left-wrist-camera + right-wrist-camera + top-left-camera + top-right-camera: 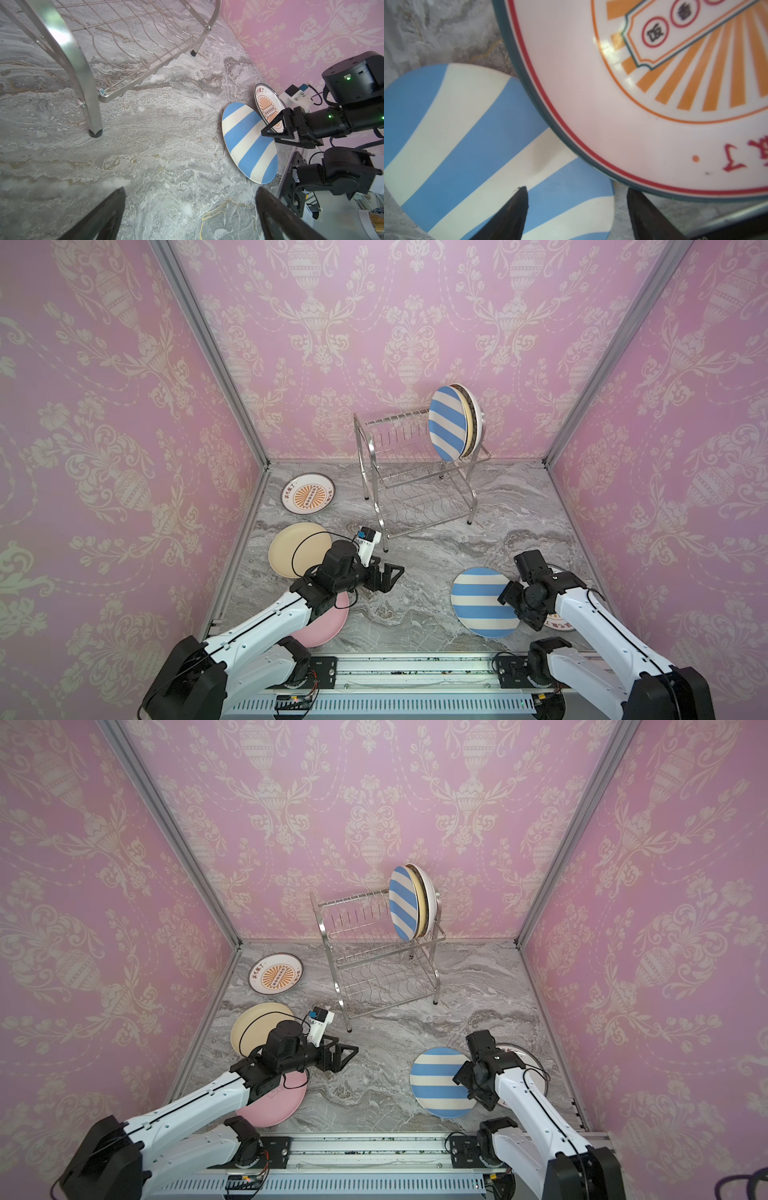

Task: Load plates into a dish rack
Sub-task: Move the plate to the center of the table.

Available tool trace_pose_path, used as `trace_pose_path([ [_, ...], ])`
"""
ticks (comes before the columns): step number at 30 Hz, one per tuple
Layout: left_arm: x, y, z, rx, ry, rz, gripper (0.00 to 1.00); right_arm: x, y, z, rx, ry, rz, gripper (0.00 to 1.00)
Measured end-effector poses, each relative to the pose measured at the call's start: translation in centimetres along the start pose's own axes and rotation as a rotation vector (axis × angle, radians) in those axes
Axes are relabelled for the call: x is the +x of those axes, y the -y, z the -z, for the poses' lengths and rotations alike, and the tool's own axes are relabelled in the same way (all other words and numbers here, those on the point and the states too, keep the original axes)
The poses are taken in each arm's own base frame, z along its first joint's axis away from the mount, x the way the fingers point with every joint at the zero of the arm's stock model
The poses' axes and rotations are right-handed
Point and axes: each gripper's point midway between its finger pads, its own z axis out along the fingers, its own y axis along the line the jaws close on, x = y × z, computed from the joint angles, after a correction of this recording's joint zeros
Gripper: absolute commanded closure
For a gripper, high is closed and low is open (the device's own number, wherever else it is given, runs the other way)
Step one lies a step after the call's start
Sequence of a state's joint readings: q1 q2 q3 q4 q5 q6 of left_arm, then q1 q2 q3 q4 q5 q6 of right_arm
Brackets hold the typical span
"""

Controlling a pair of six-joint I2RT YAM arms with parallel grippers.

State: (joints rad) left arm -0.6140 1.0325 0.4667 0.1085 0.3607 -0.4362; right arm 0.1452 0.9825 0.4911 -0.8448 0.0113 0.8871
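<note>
The chrome dish rack (pixel 415 472) stands at the back, with a blue-white striped plate (pixel 446 423) upright in its top tier and two more plates (pixel 473 414) behind it. A second striped plate (pixel 478 601) lies flat at the front right, and a sunburst plate (pixel 612 93) overlaps its edge. My right gripper (pixel 577 189) is open low over them, one finger above the striped plate (pixel 467 135), the other by the sunburst rim. My left gripper (pixel 191 189) is open over bare marble, holding nothing, near the rack's front leg (pixel 94 128).
Another sunburst plate (pixel 307 493) lies at the back left. A cream plate (pixel 291 547) and a pink plate (pixel 328 626) lie partly under the left arm. Pink patterned walls enclose three sides, and a metal rail (pixel 415 672) runs along the front.
</note>
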Motion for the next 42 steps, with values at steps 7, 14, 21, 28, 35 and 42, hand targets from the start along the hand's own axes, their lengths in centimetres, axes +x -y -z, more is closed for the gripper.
trace_pose_path([
  [7,0.0,0.0,0.0,0.000,0.000,0.000,0.01,-0.6,-0.8,-0.4,-0.034,0.023,-0.001,0.22],
  [14,0.2,-0.1,-0.2,-0.003,-0.008,0.002,0.01,-0.6,-0.3,-0.8,-0.025,0.018,-0.020,0.22],
  [21,0.4,-0.3,-0.7,0.001,-0.020,0.007,0.01,-0.7,-1.9,-1.0,-0.115,0.016,-0.024,0.26],
  [28,1.3,-0.4,-1.7,0.015,-0.053,0.038,0.01,-0.5,-4.2,-0.7,-0.228,-0.012,-0.014,0.29],
  [35,4.1,0.4,-3.6,0.040,-0.141,0.032,0.01,0.1,-6.7,-0.6,-0.378,-0.025,0.026,0.31],
  [42,6.7,0.2,-5.3,0.036,-0.225,0.030,0.01,0.7,-7.7,-0.5,-0.441,-0.033,0.072,0.32],
])
